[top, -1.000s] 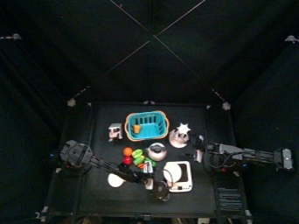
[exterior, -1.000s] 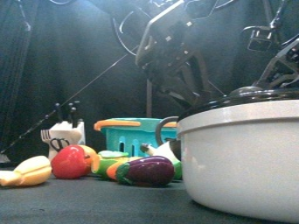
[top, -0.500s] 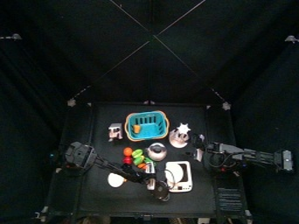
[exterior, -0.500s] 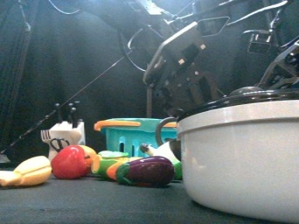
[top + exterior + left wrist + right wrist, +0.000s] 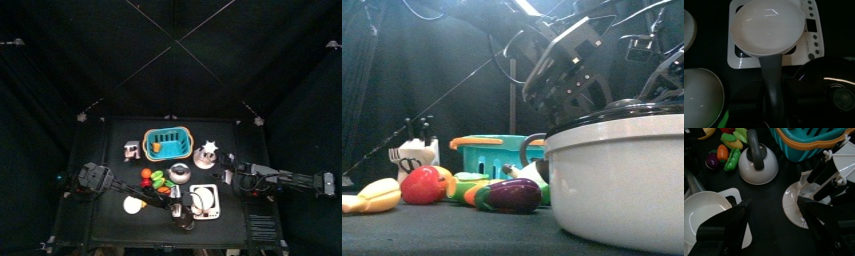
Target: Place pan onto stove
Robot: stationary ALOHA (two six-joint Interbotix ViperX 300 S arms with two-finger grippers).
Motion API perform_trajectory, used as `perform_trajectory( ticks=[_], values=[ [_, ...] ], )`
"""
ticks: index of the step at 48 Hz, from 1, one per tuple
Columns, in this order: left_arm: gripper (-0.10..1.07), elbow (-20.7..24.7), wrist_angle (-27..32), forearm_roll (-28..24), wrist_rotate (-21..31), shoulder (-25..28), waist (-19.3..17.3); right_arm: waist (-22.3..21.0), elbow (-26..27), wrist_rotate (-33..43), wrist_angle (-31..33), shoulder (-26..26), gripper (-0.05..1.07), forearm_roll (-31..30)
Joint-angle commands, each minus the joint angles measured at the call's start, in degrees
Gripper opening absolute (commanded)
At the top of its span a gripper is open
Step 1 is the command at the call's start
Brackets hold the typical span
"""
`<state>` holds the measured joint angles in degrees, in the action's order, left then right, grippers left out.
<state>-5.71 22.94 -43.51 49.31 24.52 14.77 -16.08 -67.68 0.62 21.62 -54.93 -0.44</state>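
Where left pincer [image 5: 774,112] grips its handle, pan [image 5: 767,27] over stove [image 5: 811,37].

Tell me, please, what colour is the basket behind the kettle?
The basket is teal blue with an orange rim, clearest in the right wrist view.

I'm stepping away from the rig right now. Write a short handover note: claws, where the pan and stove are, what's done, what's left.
Left claw: gripping the pan's handle.
Right claw: open, empty, resting by the kettle on the table's right side.
Pan: over the stove, covering most of its top; whether it is touching cannot be told.
Done: pan carried over the stove.
Left: confirm it sits down, release the handle, back the left arm off.
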Motion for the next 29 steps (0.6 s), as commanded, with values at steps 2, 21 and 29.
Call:
perform_trajectory(
  ticks=[2,21,29],
  values=[
    [0.41,1.41,-0.97,0.44,0.00,-0.79,-0.62,-0.26,0.97,0.09,-0.26,0.26,1.01,0.09],
    [0.67,1.14,-0.88,1.58,0.00,-0.35,-1.67,-0.26,0.97,0.09,-0.26,0.26,1.01,0.00],
    [0.79,1.14,-0.97,1.58,-0.09,-0.70,-1.85,-0.26,0.97,-0.09,-0.18,0.26,1.01,0.09]
  ],
)
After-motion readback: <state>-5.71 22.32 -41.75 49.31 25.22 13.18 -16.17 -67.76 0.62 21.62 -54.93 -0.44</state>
